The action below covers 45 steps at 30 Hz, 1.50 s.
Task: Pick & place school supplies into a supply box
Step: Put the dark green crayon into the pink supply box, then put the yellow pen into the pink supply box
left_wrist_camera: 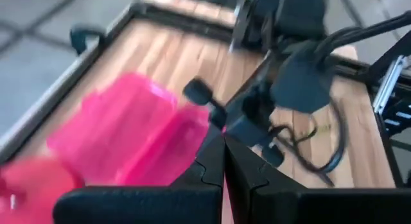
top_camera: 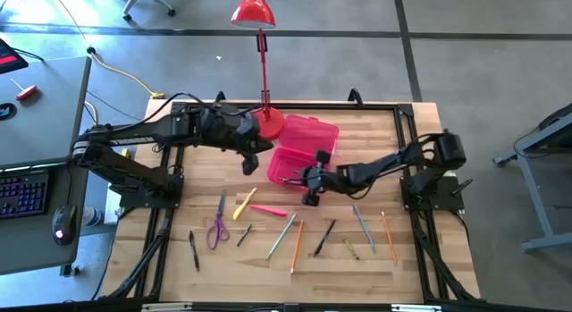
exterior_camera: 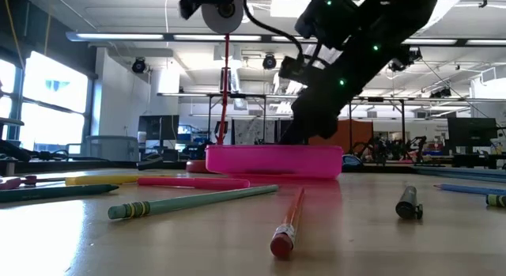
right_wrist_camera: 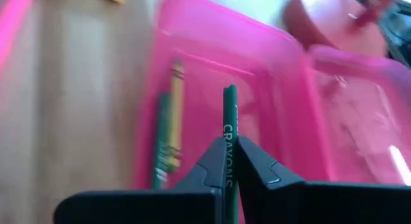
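The pink supply box (top_camera: 290, 164) lies open on the table, its lid (top_camera: 310, 133) folded back toward the far edge. A yellow and a green pencil (right_wrist_camera: 168, 121) lie in its tray. My right gripper (right_wrist_camera: 230, 142) hangs over the tray's near part (top_camera: 310, 180), shut on a dark green pencil. My left gripper (top_camera: 250, 162) hovers just left of the tray, shut and holding nothing (left_wrist_camera: 224, 137). The other supplies lie loose nearer me: purple scissors (top_camera: 217, 230), a yellow marker (top_camera: 244, 203), a pink marker (top_camera: 268, 210), and several pencils and pens. My right gripper pinches the dark green pencil (right_wrist_camera: 229, 115) between its two fingers, which lie along the shaft. One end of the pencil sticks out beyond the fingertips over the tray's floor. The pencil is lifted clear, and its other end is hidden between the fingers.
A red desk lamp's base (top_camera: 268, 124) stands at the box's far left corner, and its pole (exterior_camera: 225, 86) rises behind the tray. A green pencil (exterior_camera: 190, 201) and an orange pencil (exterior_camera: 288, 221) lie nearer the front. Black rails frame the table (top_camera: 407, 142).
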Each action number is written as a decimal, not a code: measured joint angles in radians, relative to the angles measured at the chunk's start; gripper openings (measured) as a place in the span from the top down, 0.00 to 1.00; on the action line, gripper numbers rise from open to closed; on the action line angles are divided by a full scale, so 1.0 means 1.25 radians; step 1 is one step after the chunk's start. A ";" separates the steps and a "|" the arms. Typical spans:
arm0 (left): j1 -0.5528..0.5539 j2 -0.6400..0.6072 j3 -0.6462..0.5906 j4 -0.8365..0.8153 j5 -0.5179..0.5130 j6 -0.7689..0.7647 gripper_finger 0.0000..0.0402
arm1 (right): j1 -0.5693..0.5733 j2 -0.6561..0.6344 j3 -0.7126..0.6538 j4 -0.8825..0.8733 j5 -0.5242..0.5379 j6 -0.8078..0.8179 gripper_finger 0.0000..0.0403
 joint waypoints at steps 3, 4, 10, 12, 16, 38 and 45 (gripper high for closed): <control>0.000 -0.013 0.001 -0.115 0.009 -0.062 0.90 | -0.002 0.009 0.013 0.001 -0.052 -0.004 0.98; -0.001 -0.014 0.001 -0.156 0.011 -0.084 0.90 | -0.004 0.010 0.013 0.001 -0.066 -0.004 0.98; -0.083 -0.014 -0.061 -0.301 -0.039 -0.237 0.90 | -0.017 0.010 0.013 -0.009 -0.093 -0.001 0.92; -0.127 -0.014 -0.098 -0.321 -0.054 -0.300 0.90 | -0.019 0.010 0.013 -0.010 -0.093 0.007 0.89; -0.222 -0.014 -0.179 -0.308 -0.081 -0.457 0.90 | -0.021 0.010 0.013 -0.010 -0.092 0.010 0.84; -0.381 0.111 -0.464 0.138 -0.247 -0.666 0.90 | -0.020 0.010 0.013 -0.009 -0.096 0.013 0.80; -0.367 0.177 -0.464 0.135 -0.258 -0.599 0.90 | -0.020 0.010 0.013 -0.008 -0.098 0.012 0.80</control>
